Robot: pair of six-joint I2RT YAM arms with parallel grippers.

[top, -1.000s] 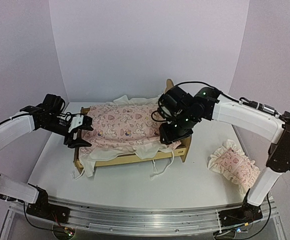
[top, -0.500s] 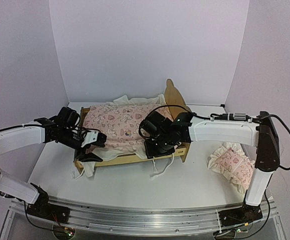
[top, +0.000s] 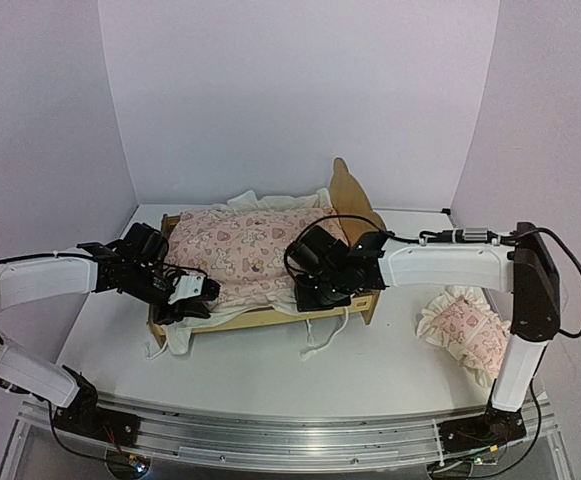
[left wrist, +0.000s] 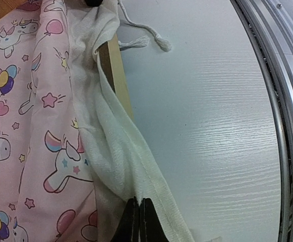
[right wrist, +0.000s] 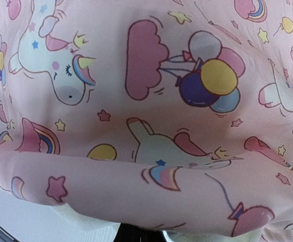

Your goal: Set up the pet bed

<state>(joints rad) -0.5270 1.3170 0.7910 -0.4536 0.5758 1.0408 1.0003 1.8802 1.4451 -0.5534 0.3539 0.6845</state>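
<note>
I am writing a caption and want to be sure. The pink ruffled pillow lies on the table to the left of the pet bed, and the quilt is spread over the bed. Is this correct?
Not quite. The top external view shows the pillow on the table to the right of the pet bed, not the left. The quilt is indeed spread over it.

The quilt (right wrist: 151, 126) is printed in pink with white unicorns, rainbows, yellow stars, pink clouds and purple, yellow and blue balloons. The cloth (left wrist: 121, 151) at its edge is seen in plain cream. The pet bed (top: 346, 195) is finished in pale wood. The pillow (top: 465, 332), by the tabletop's right edge, is patterned pink and frilled cream. The tabletop (top: 270, 375) is coloured white.
</note>
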